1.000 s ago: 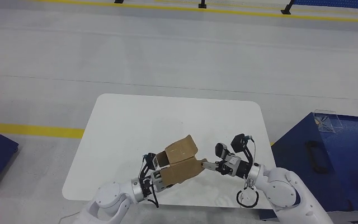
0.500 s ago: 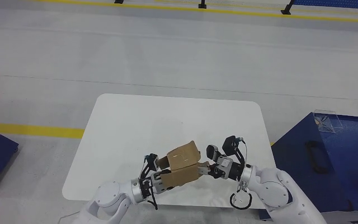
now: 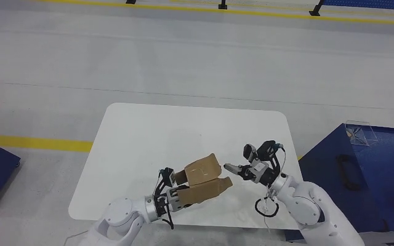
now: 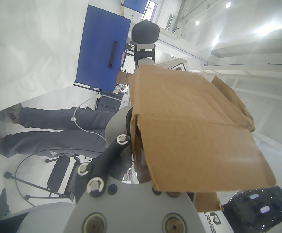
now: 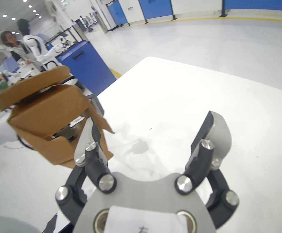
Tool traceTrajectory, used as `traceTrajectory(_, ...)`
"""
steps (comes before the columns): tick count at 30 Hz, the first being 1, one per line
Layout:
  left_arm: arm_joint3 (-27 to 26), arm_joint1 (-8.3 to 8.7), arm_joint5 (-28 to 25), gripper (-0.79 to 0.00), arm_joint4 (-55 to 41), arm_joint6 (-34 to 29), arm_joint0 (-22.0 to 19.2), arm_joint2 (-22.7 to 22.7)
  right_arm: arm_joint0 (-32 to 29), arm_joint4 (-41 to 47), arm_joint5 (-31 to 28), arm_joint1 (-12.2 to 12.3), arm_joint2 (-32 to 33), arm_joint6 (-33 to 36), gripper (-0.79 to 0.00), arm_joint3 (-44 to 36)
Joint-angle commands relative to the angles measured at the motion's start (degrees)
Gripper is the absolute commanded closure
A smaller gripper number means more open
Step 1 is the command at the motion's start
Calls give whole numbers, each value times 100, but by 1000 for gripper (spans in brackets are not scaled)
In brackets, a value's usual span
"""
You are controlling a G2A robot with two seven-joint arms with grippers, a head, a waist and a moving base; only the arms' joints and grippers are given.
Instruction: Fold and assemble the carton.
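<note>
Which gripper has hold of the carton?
The left gripper: it alone is clamped on the carton; the right gripper is open and empty.

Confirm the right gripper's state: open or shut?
Open: the right gripper has its fingers spread wide, nothing between them, near the carton.

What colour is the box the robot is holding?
The box is plain brown cardboard, clearest in the left wrist view.

You are working in a big robotics test hall. A pale glossy floor is spreading all around your white counter, yellow lane lines are crossing it, and blue barrier panels are fencing the far side. A blue cabinet is standing off the counter's right edge, high ceiling lamps are glaring, and another white robot is standing behind.
</note>
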Motion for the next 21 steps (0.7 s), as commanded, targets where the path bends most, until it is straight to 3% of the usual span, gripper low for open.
traceTrajectory(1, -17, 3, -3, 0, 37, 6, 4, 0, 21, -371, 268, -27, -132, -111, -785, -11)
traceTrajectory(6, -41, 7, 6, 0, 82, 40, 13, -14, 116, -811, 577, -90, -399, -210, -785, -25)
traceTrajectory(21, 41, -5, 105, 0, 7, 272, -26, -61, -115, -1031, 432, -144, -575, -51, -785, -403)
